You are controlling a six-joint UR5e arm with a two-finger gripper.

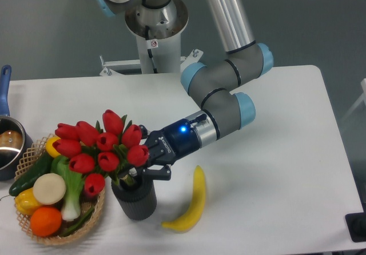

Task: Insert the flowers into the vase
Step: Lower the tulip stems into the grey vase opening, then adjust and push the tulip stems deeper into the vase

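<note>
Lowest in the frame, left of centre, the vase (135,200) stands upright beside a basket (94,212) and a banana (190,202). The flowers (103,150) are held just above its mouth, stems apparently entering it, buds leaning left over the basket. The gripper (143,164) is closed around the stems. If released tilted, the vase could be tipped by the wide bunch. Behind, the arm is bent down from the upper centre, wrist angled left.
</note>
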